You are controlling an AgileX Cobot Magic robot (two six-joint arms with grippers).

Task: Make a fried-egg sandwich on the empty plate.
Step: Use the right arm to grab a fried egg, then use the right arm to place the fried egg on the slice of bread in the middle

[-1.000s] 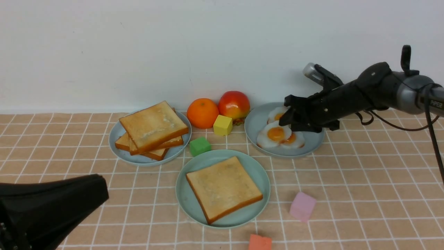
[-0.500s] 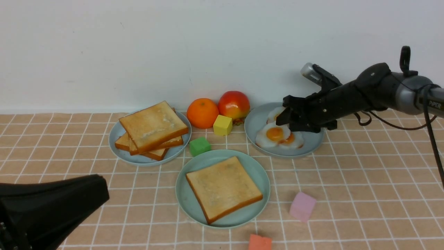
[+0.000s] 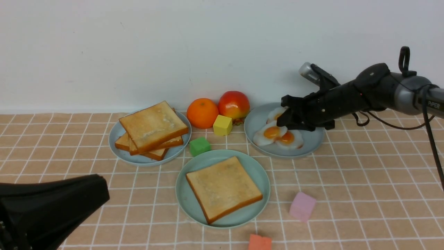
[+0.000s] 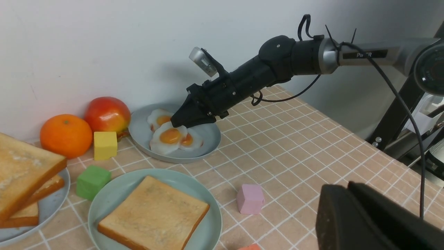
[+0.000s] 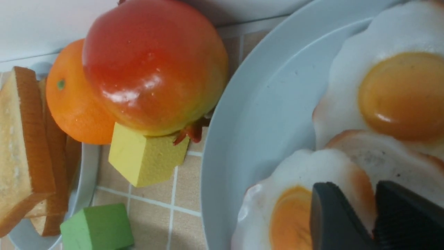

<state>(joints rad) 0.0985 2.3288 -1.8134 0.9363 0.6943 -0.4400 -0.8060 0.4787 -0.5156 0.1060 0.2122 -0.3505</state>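
Peach checked cloth (image 3: 364, 180), white wall behind. Mint-green plate (image 3: 184, 194) sits front centre with one toast slice (image 3: 223, 187) flat on it, square so no long axis, a corner pointing at the robot. Three eggs lie on the right grey-blue plate (image 3: 312, 146); right gripper (image 3: 281, 122) pinches the rim of the front-left fried egg (image 3: 269, 135), which lies crosswise. Three slices in the toast stack (image 3: 152, 126) on the left grey-blue plate (image 3: 116, 146). One orange (image 3: 202, 113), one red-yellow fruit (image 3: 234, 104), four cubes: yellow cube (image 3: 222, 125), green cube (image 3: 199, 146), pink cube (image 3: 302, 206), orange-red cube (image 3: 260, 243). Left gripper (image 4: 347, 194) high at near left, jaws together, empty.
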